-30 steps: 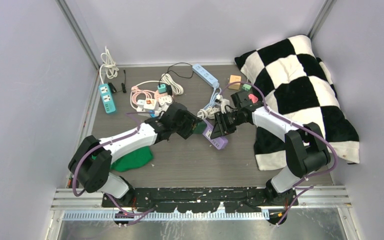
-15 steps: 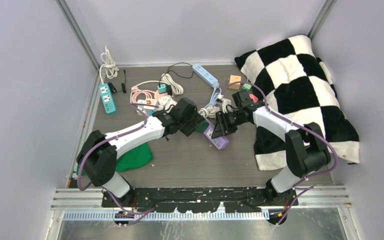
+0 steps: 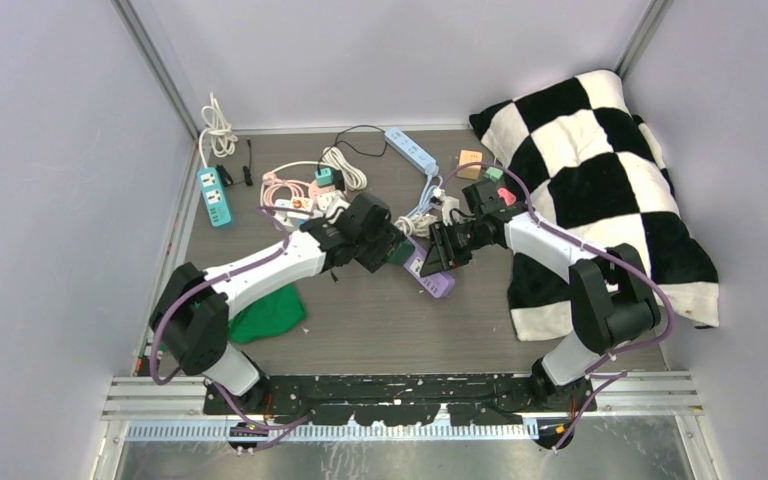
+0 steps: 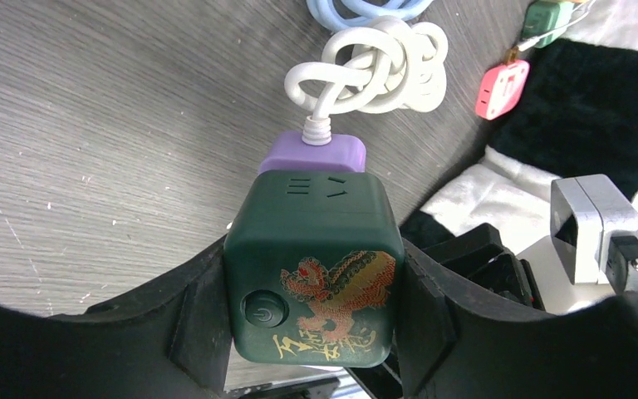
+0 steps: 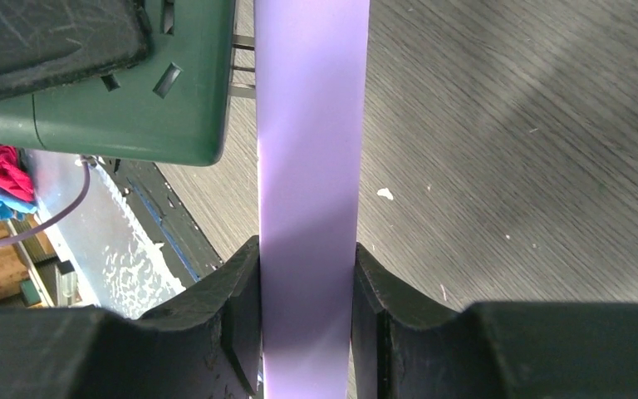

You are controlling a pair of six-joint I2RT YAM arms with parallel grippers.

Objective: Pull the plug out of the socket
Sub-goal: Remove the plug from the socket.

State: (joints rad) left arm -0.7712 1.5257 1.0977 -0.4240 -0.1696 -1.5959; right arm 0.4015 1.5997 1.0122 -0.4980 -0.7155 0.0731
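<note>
At mid table (image 3: 380, 320), L gripper (image 4: 314, 328) is clamping the dark green cube plug (image 4: 316, 224) by its sides. R gripper (image 5: 306, 278) is squeezing the purple socket strip (image 5: 311, 125) across its thickness. Metal prongs (image 5: 245, 66) are showing in a narrow gap btw plug & strip. White cord (image 4: 374, 66) is coiling just beyond.

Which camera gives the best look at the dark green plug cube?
Left wrist: the green cube sits face-on in the left claw, print and button clear. Right wrist catches only one corner and its pins; top external shows a dark speck.
</note>
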